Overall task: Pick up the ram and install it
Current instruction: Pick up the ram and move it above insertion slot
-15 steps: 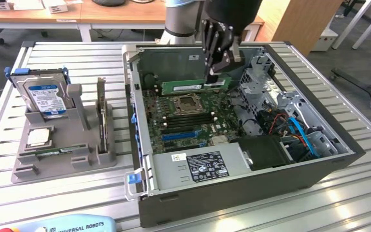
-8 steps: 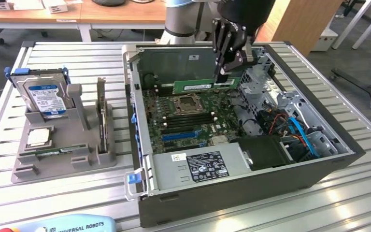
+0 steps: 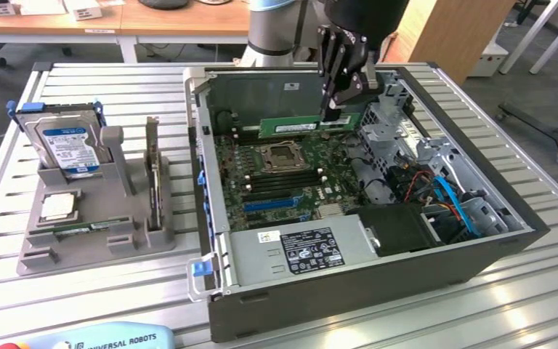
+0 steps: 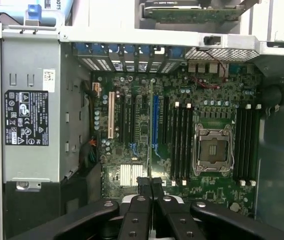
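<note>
Ram [image 3: 296, 125]: green stick, clenched a bit off-centre in the jaws, aloft inside the open computer case [image 3: 376, 291] above the motherboard [image 3: 245, 163]; best kept level and parallel to a memory slot [image 4: 182, 145], seated with even pressure.

From my console: arm [image 3: 275, 29] cut off at the top edge, gripper [image 3: 333, 110] hiding part of the ram [image 3: 292, 126], label [image 3: 308, 251] print too small to read.

Inside case [image 3: 357, 291], ram [image 3: 289, 126] above motherboard [image 3: 259, 182]
</note>
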You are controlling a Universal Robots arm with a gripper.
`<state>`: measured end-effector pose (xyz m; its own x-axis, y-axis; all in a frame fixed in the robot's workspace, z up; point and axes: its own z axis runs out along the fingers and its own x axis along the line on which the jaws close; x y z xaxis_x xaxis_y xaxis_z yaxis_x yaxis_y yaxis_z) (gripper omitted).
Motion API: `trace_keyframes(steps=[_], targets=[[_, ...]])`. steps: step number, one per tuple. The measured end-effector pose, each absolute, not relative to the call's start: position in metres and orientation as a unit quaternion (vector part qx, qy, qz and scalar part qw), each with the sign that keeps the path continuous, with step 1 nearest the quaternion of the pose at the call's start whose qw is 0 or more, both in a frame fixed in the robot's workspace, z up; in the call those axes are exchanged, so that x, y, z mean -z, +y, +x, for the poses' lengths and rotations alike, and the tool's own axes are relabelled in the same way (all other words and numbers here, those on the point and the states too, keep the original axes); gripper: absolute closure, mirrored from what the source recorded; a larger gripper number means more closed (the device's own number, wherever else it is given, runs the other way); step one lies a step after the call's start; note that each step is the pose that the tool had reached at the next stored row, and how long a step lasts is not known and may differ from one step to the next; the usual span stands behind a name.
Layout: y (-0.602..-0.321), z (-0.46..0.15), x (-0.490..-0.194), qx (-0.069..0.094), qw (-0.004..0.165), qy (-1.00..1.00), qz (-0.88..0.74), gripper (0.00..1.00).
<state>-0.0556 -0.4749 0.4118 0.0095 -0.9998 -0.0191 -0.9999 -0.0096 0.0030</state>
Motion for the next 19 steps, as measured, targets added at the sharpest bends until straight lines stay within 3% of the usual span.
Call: trace_keyframes(steps=[19], targets=[[-0.442,-0.056,-0.408,-0.008,0.011,0.705,-0.709,0.88]])
